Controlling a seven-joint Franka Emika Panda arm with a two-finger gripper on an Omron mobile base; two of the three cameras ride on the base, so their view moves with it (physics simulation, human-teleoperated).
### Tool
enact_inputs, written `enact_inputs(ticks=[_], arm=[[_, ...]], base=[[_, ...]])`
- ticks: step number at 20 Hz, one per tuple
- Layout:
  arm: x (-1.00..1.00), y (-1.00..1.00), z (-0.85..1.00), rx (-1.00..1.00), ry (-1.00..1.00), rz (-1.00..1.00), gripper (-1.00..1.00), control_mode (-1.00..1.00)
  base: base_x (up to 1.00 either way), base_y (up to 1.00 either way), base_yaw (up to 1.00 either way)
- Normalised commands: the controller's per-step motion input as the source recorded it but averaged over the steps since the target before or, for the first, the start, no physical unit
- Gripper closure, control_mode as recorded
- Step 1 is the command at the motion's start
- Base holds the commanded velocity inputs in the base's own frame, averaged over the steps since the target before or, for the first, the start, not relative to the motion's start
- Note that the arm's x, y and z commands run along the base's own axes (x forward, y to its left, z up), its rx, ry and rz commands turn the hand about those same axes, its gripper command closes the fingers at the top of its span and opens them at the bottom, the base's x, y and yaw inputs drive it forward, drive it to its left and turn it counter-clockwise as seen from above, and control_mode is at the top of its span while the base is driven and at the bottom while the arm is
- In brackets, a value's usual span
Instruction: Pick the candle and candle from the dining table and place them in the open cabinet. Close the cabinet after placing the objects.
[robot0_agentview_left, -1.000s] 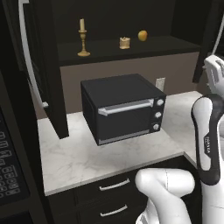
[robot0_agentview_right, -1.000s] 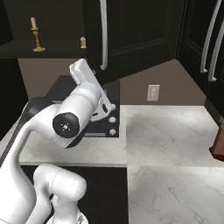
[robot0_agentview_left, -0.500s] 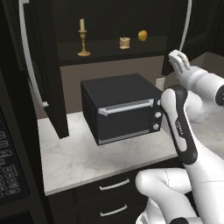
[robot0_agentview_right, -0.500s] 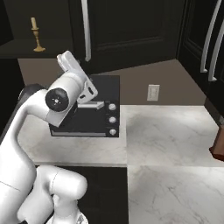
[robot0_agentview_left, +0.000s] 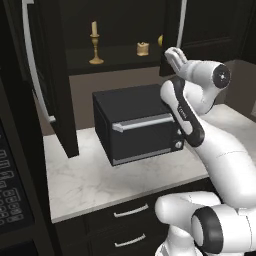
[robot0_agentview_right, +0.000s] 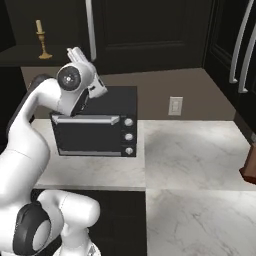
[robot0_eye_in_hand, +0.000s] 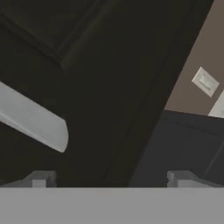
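Both candles, the taper (robot0_agentview_left: 93, 42) and the stubby one (robot0_agentview_left: 143, 48), stand on the cabinet shelf (robot0_agentview_left: 115, 57). Gripper (robot0_eye_in_hand: 111, 177) jaws spread empty near the right door (robot0_agentview_left: 172, 35), probably to close it.

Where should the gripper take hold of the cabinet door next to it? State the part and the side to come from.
Probably the long silver handle on the door. It is a thin upright bar standing off a flat panel, so the open gripper should come from the front, with one finger on each side of the bar.
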Motion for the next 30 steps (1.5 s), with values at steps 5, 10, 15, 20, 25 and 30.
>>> enact_inputs(ticks=[5,10,15,20,25,30], arm=[[1.0,0.0,0.0,0.0,0.2,0.05,-1.0,-1.0],[1.0,0.03,-0.38,-0.03,0.03,0.01,-1.0,-1.0],[1.0,0.16,-0.75,-0.13,-0.02,0.0,-1.0,-1.0],[0.98,0.05,-0.76,-0.14,-0.04,0.0,-1.0,-1.0],[0.24,0.07,-0.86,-0.15,-0.03,0.0,-1.0,-1.0],[-0.43,0.34,-0.38,-0.1,0.0,0.05,-1.0,-1.0]], base=[[0.0,0.0,0.0],[0.0,0.0,0.0],[0.0,0.0,0.0],[0.0,0.0,0.0],[0.0,0.0,0.0],[0.0,0.0,0.0]])
